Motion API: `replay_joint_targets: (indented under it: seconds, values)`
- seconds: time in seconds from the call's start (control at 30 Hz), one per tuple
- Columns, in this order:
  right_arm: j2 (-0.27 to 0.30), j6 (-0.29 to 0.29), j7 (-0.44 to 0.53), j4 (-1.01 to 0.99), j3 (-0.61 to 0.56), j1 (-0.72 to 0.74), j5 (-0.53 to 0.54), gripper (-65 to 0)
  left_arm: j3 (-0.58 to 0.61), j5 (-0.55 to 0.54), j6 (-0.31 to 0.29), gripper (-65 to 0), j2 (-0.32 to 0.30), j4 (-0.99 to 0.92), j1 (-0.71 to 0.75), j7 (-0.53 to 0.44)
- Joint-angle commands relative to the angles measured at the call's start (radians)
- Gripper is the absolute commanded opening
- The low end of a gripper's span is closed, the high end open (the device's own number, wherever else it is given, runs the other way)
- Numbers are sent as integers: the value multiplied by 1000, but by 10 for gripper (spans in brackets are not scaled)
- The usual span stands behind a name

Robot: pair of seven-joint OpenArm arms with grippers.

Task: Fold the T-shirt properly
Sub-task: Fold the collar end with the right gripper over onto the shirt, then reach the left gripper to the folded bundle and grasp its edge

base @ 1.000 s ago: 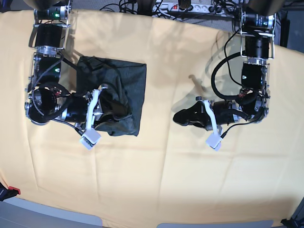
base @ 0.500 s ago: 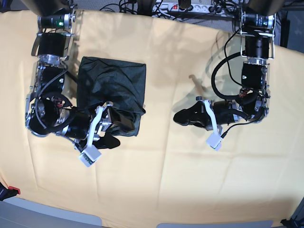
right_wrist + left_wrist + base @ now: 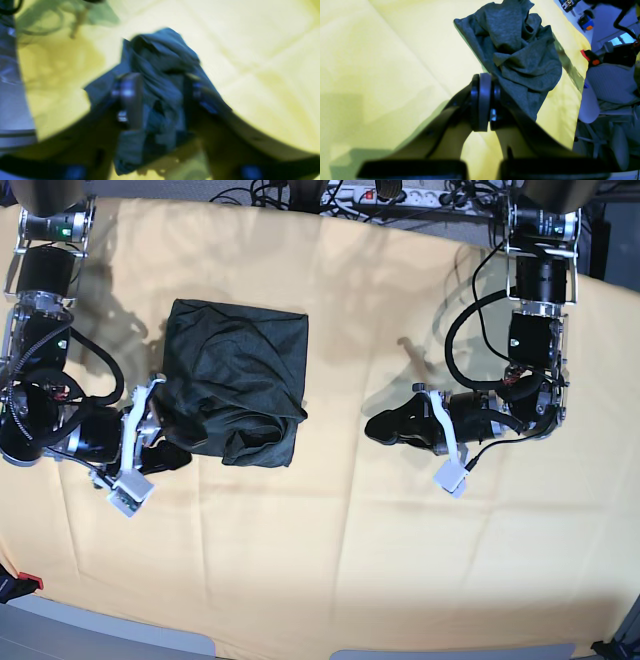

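T-shirt (image 3: 236, 385) lies folded into a compact dark block at about ten o'clock on the table (image 3: 400, 560), on the pale yellow-orange cloth (image 3: 330, 310) that covers it. Its top and side edges run fairly straight, so the main folds look done; the lower edge, toward five o'clock of the block, is still bunched and rolled, which is probably why an arm was working there.

The right gripper (image 3: 165, 435) sits at the T-shirt's seven o'clock corner, well above the table. In the right wrist view its fingers (image 3: 130, 100) stand partly apart with rumpled fabric lying between them, but the picture is too blurred to tell whether they pinch it or only straddle it. From that spot it is moving away from the T-shirt.

The left gripper (image 3: 385, 428) hangs well apart from the garment, near three o'clock, its fingers (image 3: 481, 97) pressed together on nothing. In the left wrist view the T-shirt shows beyond them, untouched. That arm appears parked out of the way, about to work on the T-shirt next.
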Motion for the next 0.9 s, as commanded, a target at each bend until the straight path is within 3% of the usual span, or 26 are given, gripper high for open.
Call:
replay_joint_targets:
  seconds: [0.0, 0.03, 0.07, 0.3, 0.4, 0.53, 0.67, 0.87]
  values:
    - [16, 2, 21, 15, 28, 23, 2, -547, -3, -27, -8, -650, -8, 14, -26, -18]
    - [16, 2, 21, 15, 53, 23, -13, -631, -3, -27, -8, -650, -8, 14, -26, -18]
    - [18, 2, 21, 15, 80, 23, -25, -650, -3, -27, -8, -650, -8, 14, -26, -19]
    - [66, 2, 21, 15, 307, -31, -14, -650, 5, -27, -8, -650, -8, 14, -39, -19]
    - [74, 2, 21, 15, 433, -90, 79, -650, 42, -28, -8, -650, -8, 14, -57, -19]
    - [77, 2, 21, 15, 612, -183, 277, -650, 142, -27, -8, -650, -8, 14, -100, -19]
    - [77, 2, 21, 15, 730, -287, 286, -650, 282, -19, -8, -650, -8, 14, -153, -18]
    - [75, 2, 21, 15, 799, -400, 286, -650, 496, -24, -8, -650, 23, 15, -261, -26]
